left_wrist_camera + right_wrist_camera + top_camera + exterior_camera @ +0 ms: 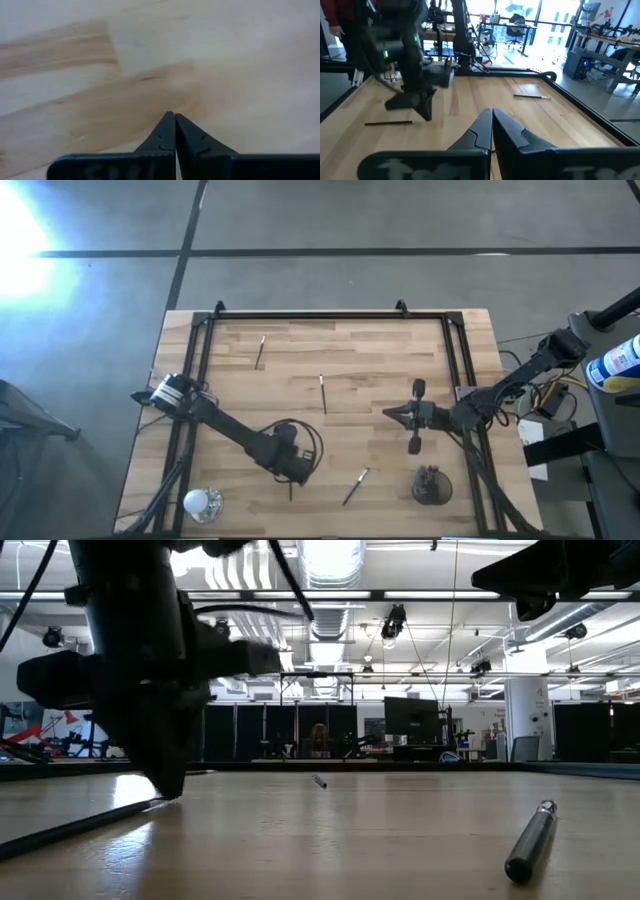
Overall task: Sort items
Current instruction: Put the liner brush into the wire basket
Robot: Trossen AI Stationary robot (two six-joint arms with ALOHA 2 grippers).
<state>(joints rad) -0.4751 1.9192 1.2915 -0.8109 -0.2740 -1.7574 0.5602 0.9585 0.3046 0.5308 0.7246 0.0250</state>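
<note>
Slim dark sticks lie flat on the wooden table: one at the far left (260, 352), one in the middle (323, 393), one near the front (355, 486), which also lies close by in the low view (530, 840). Another stick (291, 492) (387, 122) lies at the tips of my left gripper (295, 477) (174, 116). That gripper is shut and points steeply down at the table top. The left wrist view shows nothing between its fingers. My right gripper (386, 413) (492, 111) hangs shut and level above the table's right half, holding nothing. My left gripper has its shut fingertips (168, 795) down at the table top, coming from above. One end of the stick (150, 806) lies right beside them. I cannot tell whether the fingers touch that stick.
A dark cup (430, 485) with items standing in it is at the front right. A shiny silver cup (200, 502) is at the front left. A black rail frame (330, 317) borders the table's far, left and right sides. Bare wood lies between the sticks.
</note>
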